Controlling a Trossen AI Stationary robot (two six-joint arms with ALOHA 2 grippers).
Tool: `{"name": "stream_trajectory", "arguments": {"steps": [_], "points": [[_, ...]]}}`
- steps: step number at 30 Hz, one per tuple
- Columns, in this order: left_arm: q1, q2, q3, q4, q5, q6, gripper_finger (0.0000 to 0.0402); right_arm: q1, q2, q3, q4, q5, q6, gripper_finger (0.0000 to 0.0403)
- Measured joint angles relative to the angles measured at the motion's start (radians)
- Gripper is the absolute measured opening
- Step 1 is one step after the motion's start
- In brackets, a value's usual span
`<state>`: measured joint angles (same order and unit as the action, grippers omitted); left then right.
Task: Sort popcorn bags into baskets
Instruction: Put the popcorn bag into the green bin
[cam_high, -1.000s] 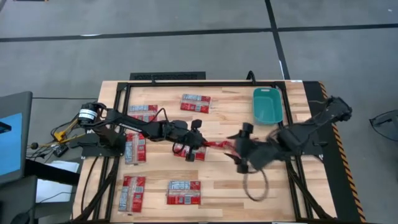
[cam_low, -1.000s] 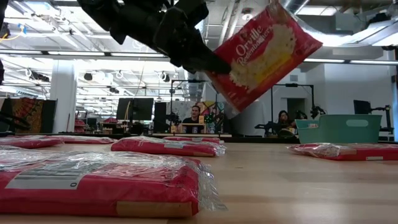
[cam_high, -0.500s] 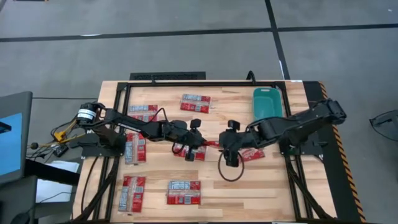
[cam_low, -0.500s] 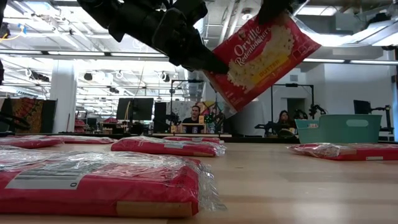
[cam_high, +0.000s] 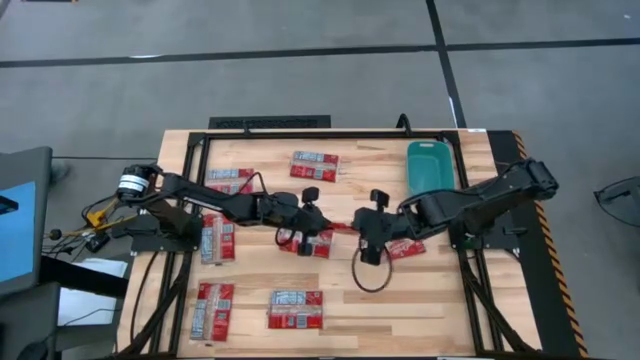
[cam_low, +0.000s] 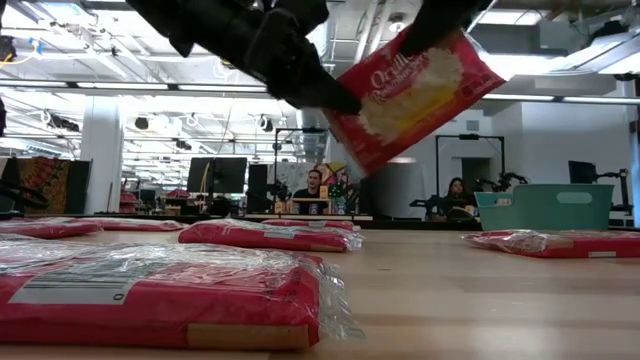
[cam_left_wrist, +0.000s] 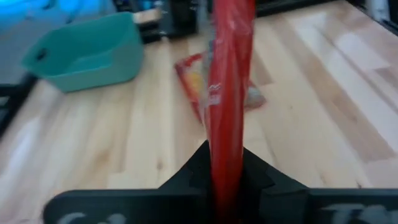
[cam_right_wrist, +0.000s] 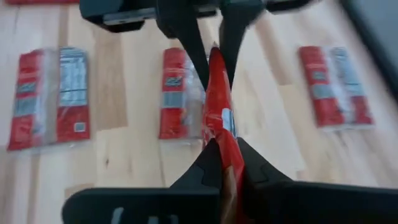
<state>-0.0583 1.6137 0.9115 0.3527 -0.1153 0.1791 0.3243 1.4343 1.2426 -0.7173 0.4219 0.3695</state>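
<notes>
Eight popcorn bags (cam_high: 296, 309), one basket (cam_high: 429, 168)

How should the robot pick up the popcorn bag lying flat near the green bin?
Probably from straight above, pinching one short end of the popcorn bag. It lies flat on the table, so its thin edge is the only part to pinch.

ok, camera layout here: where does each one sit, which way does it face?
High: overhead, straight down on the wooden table; both arms meet mid-table.
Low: table height, level across flat red popcorn packets toward the room; both arms enter from above.
Left wrist: past the left gripper toward the teal plastic bin.
Right wrist: past the right gripper, facing the left gripper.
Shared: both grippers pinch the raised red popcorn bag, seen in every view.
</notes>
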Motion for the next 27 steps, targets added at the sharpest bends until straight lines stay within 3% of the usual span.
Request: {"name": "stream_trajectory", "arguments": {"steps": [3,7,11,15,19,27], "points": [[0.001,-0.059,-0.003,-0.059,-0.099,0.002,0.0072,0.038,-0.055,-0.061,0.024,0.127,0.089,0.0019],[0.028,-0.157,-0.002,-0.131,-0.254,0.029,0.0145,0.105,-0.141,-0.206,0.04,0.426,0.284,0.0019],[0.103,-0.229,-0.017,-0.162,-0.233,0.068,0.0211,0.139,-0.218,-0.325,0.022,0.654,0.472,0.0019],[0.197,-0.241,-0.018,-0.164,-0.089,0.051,0.0251,0.138,-0.251,-0.39,-0.062,0.789,0.621,0.0019],[0.263,-0.219,-0.018,-0.159,-0.015,0.048,0.0262,0.132,-0.275,-0.427,-0.255,0.903,0.849,0.0018],[0.329,-0.205,-0.018,-0.159,0.006,0.061,0.0263,0.097,-0.324,-0.524,-0.741,0.916,1.404,0.0018]]}}
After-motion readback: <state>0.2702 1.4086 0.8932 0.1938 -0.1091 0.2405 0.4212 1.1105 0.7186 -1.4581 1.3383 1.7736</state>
